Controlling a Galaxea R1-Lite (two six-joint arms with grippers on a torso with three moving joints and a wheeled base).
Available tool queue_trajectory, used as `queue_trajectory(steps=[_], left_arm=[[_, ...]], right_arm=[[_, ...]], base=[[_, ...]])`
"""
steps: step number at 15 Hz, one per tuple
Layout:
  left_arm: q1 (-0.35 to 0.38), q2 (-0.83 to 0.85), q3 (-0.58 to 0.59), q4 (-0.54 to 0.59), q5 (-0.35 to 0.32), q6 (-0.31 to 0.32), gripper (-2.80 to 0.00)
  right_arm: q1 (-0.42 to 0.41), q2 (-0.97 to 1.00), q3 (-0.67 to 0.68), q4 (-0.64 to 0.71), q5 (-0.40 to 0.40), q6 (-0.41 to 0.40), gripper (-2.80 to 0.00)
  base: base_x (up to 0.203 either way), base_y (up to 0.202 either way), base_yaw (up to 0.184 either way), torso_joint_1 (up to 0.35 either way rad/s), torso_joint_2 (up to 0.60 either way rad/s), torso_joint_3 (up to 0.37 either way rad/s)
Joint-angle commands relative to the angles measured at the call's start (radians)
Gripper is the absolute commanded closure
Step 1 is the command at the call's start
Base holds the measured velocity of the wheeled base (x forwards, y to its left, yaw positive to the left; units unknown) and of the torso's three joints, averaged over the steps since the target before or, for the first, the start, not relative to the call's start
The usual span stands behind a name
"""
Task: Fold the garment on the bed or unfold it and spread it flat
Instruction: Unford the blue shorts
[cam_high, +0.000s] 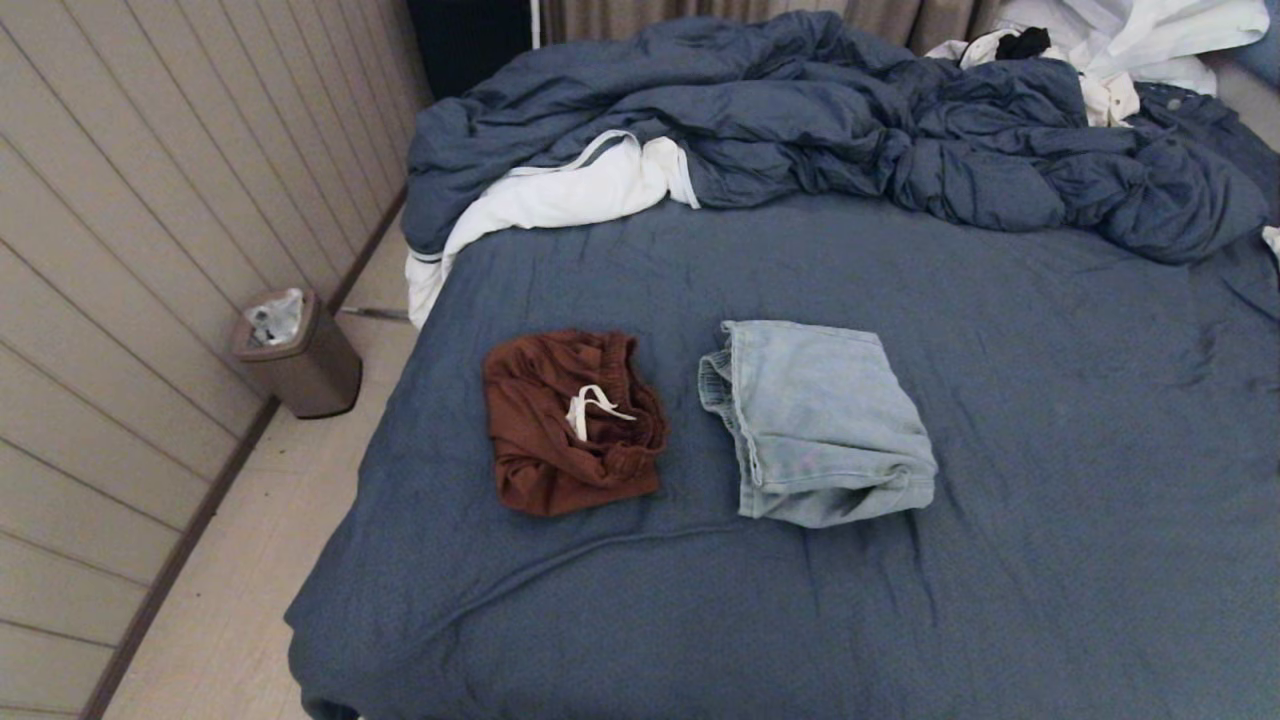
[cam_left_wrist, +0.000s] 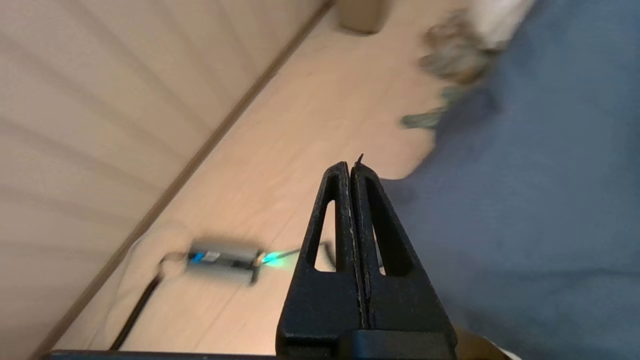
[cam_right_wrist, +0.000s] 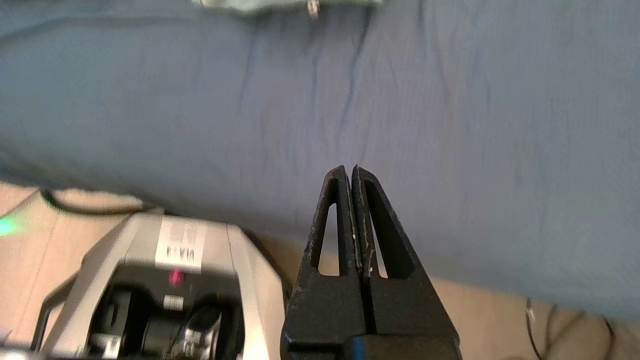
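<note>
Bed (cam_high: 1050, 400): brown shorts (cam_high: 570, 425) and denim shorts (cam_high: 820, 425), both folded, side by side, apart. Left pincer (cam_left_wrist: 351, 167) closed, empty. Right pincer (cam_right_wrist: 350, 172) closed, empty.

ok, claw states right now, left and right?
Left claw: closed, holding nothing.
Right claw: closed, holding nothing.

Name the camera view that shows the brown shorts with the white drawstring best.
The head view: the brown shorts lie whole and folded on the bed, left of the light denim shorts. Neither wrist view shows them; both show sheet, floor and shut grippers.
</note>
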Motion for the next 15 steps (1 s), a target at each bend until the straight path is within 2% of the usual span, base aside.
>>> queue_trajectory(steps=[1, 4, 6, 10, 11, 12, 15], left_arm=[[0.01, -0.118, 0.068, -0.04, -0.143, 0.021, 0.0], [0.009, -0.205, 0.175, -0.084, -0.269, 0.045, 0.0], [0.009, -0.202, 0.205, -0.172, -0.329, 0.046, 0.0], [0.009, -0.202, 0.206, -0.122, -0.522, 0.105, 0.0], [0.009, -0.203, 0.206, -0.052, -0.563, 0.136, 0.0], [0.009, -0.201, 0.205, 0.017, -0.582, 0.189, 0.0], [0.009, -0.204, 0.206, 0.011, -0.588, 0.202, 0.0]], right_arm=[[0.003, -0.004, 0.065, -0.14, -0.006, 0.002, 0.0], [0.005, -0.004, 0.067, -0.164, -0.038, -0.05, 0.0], [0.004, -0.004, 0.067, -0.178, -0.067, -0.1, 0.0], [0.005, -0.004, 0.067, -0.166, -0.048, -0.12, 0.0], [0.005, -0.004, 0.067, -0.158, -0.008, -0.124, 0.0], [0.005, -0.004, 0.067, -0.115, 0.024, -0.128, 0.0], [0.005, -0.004, 0.067, -0.082, 0.042, -0.11, 0.0]], base=[[0.0, 0.0, 0.0, 0.0, 0.0, 0.0], [0.0, 0.0, 0.0, 0.0, 0.0, 0.0], [0.0, 0.0, 0.0, 0.0, 0.0, 0.0], [0.0, 0.0, 0.0, 0.0, 0.0, 0.0], [0.0, 0.0, 0.0, 0.0, 0.0, 0.0], [0.0, 0.0, 0.0, 0.0, 0.0, 0.0], [0.0, 0.0, 0.0, 0.0, 0.0, 0.0]])
